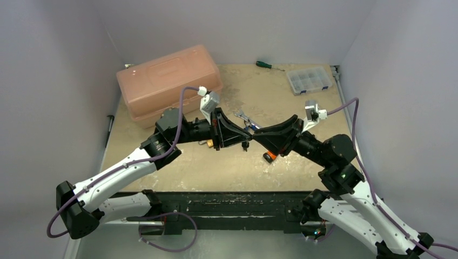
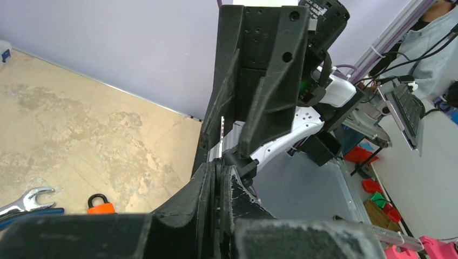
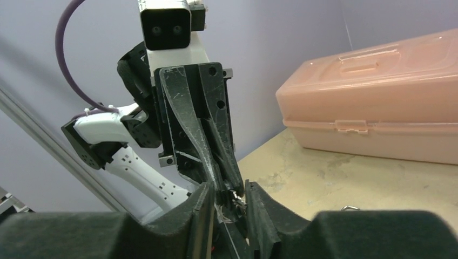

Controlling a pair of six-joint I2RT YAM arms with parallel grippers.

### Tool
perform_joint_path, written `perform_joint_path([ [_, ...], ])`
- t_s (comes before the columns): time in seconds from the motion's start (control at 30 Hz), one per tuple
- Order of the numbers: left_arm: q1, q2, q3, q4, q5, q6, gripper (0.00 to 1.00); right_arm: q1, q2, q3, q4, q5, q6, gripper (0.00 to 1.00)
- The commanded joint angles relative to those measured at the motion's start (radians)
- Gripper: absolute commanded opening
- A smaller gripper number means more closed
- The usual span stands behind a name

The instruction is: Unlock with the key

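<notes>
My left gripper [image 1: 246, 139] and right gripper [image 1: 254, 137] meet tip to tip above the middle of the table. In the left wrist view the left gripper [image 2: 220, 168] is shut on something thin, which seems to be the key. In the right wrist view the right gripper [image 3: 228, 197] stands with its jaws partly apart around the left fingertips and a small metal key [image 3: 234, 197]. An orange padlock [image 1: 268, 156] lies on the table below the right gripper. It also shows in the left wrist view [image 2: 100, 205].
A pink toolbox [image 1: 170, 81] stands at the back left, and it also shows in the right wrist view [image 3: 378, 118]. A wrench [image 1: 243, 116] with blue-handled pliers lies behind the grippers. A small brass item [image 1: 206, 143] lies under the left arm. A screwdriver [image 1: 267, 65] and a clear parts box [image 1: 309, 80] sit at the back right.
</notes>
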Motion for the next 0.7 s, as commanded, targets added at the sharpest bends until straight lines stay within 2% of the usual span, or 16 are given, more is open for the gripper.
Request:
perform_joint_path([
  [0.0, -0.006, -0.012, 0.046, 0.007, 0.013, 0.028, 0.00, -0.001, 0.008, -0.004, 0.051, -0.025, 0.004, 0.28],
  [0.13, -0.005, -0.014, 0.044, 0.013, 0.005, 0.024, 0.00, -0.002, 0.012, -0.004, 0.053, -0.035, 0.005, 0.17],
  [0.2, -0.006, -0.014, 0.043, 0.020, 0.008, 0.021, 0.00, -0.002, 0.015, -0.004, 0.053, -0.037, 0.006, 0.01],
  [0.4, -0.005, -0.020, 0.031, 0.058, -0.002, -0.006, 0.00, -0.001, 0.007, -0.020, 0.088, -0.029, 0.033, 0.00],
  [0.43, -0.006, -0.024, 0.028, 0.068, -0.008, -0.007, 0.04, -0.001, 0.004, -0.028, 0.099, -0.027, 0.042, 0.00],
  [0.57, -0.005, -0.038, 0.001, 0.107, -0.010, -0.010, 0.37, -0.002, 0.003, -0.055, 0.156, -0.036, 0.078, 0.00],
  [0.67, -0.005, -0.051, -0.014, 0.127, -0.013, -0.014, 0.47, -0.001, 0.000, -0.069, 0.179, -0.032, 0.101, 0.00],
])
